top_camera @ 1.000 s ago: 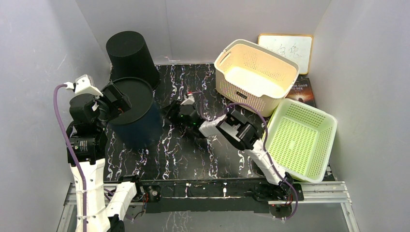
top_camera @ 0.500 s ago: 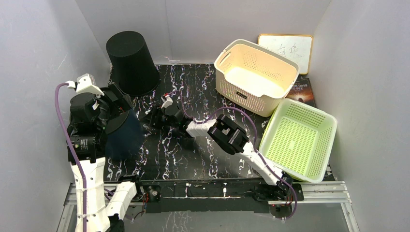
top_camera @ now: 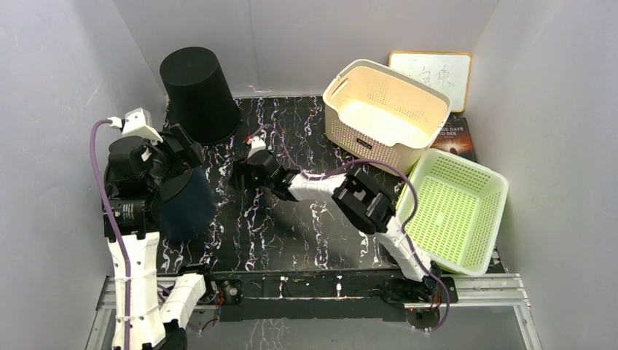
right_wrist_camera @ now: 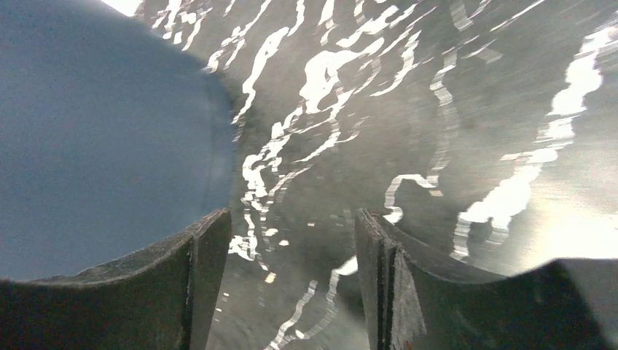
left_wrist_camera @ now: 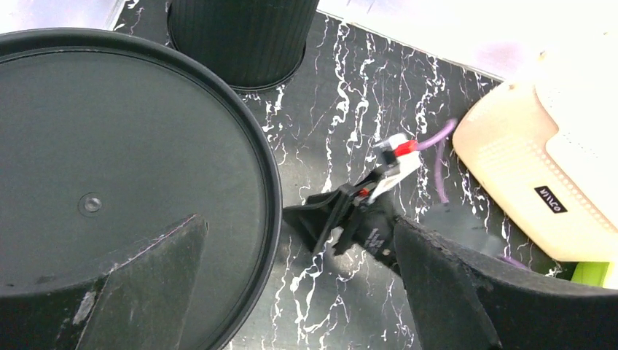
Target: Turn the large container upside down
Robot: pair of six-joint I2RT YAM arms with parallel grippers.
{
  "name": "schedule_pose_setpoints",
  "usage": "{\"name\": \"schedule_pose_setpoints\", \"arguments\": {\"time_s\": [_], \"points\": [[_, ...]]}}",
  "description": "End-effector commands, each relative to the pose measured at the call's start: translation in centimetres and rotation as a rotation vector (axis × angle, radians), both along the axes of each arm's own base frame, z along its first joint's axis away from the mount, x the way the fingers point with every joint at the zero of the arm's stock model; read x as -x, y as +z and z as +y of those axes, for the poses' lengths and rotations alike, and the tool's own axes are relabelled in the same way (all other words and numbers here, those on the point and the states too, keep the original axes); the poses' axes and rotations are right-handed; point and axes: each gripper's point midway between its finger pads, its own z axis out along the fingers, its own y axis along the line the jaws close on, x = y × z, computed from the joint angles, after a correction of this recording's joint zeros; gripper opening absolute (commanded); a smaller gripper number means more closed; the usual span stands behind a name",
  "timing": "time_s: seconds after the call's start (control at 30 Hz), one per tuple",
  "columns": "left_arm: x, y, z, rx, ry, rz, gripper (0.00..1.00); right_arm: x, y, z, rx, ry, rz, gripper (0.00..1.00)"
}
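Note:
The large dark-blue container stands at the table's left, its flat closed end facing up. In the left wrist view its flat dark top and rim fill the left. My left gripper is open: one finger is over the flat top, the other is well outside, and the rim sits loose between them. My right gripper is open and empty, low over the table just right of the container, whose blue side shows at its left.
A black bucket stands upside down at the back left. A cream perforated basket is at the back right, a green basket at the right edge. A whiteboard and a book lie behind them.
The container shifted toward my left arm, and the left gripper stayed almost still. My right gripper turned and opened a little beside the container.

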Motion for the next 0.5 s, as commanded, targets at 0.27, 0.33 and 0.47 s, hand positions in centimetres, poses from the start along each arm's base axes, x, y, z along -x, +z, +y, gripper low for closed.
{"name": "schedule_pose_setpoints", "arguments": {"time_s": [0.27,0.33,0.47], "points": [[-0.9,2.2,-1.9,-0.023,-0.144,-0.050,0.98,-7.2,18.6,-15.3,0.428,-0.297,-0.443,0.98],[-0.8,2.3,-1.9,-0.027,-0.143,-0.056,0.98,-8.0,20.5,-17.4,0.405,-0.321,-0.442,0.98],[-0.6,2.3,-1.9,-0.031,-0.147,-0.058,0.98,-10.2,22.8,-21.3,0.404,-0.381,-0.474,0.98]]}}
